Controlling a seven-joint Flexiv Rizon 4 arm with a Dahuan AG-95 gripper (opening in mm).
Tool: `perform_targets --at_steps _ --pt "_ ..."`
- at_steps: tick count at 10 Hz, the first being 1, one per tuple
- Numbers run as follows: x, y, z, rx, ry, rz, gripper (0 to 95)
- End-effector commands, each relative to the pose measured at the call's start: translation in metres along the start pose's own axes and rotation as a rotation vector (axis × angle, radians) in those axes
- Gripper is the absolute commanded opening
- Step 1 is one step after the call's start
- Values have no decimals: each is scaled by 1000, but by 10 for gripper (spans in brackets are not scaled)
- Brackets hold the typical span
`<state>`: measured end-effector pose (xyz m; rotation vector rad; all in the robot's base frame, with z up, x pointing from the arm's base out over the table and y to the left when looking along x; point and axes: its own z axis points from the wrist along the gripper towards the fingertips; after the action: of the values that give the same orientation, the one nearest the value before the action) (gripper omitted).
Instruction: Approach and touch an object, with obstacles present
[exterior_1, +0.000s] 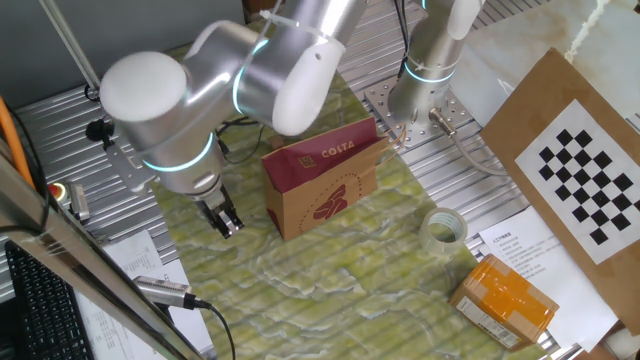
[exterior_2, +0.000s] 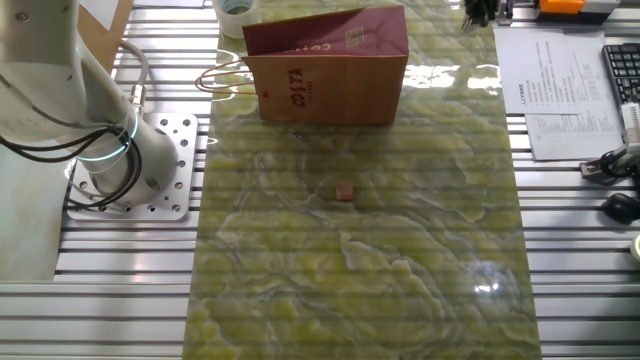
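A small brown cube (exterior_2: 344, 192) lies alone on the green marbled mat (exterior_2: 360, 280), near its middle; in the one fixed view the bag hides it. A brown and maroon Costa paper bag (exterior_1: 325, 180) stands upright on the mat, and it shows at the mat's far end in the other fixed view (exterior_2: 325, 65). My gripper (exterior_1: 226, 221) hangs well above the mat beside the bag's end, apart from it, with its dark fingers together and nothing between them. In the other fixed view only its tips (exterior_2: 480, 12) show at the top edge, beyond the bag and far from the cube.
A clear tape roll (exterior_1: 443, 228) lies on the mat's corner. An orange box (exterior_1: 505, 300) lies on the mat's edge, and a checkerboard sheet (exterior_1: 590, 180) lies off the mat. The arm's base (exterior_2: 115, 160) is bolted beside the mat. Papers (exterior_2: 560, 90), a keyboard and cables sit at the opposite side.
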<state>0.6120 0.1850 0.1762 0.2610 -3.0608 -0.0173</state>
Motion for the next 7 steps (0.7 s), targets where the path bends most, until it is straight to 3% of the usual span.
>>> perform_targets --at_steps 1,7 --pt "-1 1 1 3 9 1 0" --pt "-1 1 3 0 11 8 0"
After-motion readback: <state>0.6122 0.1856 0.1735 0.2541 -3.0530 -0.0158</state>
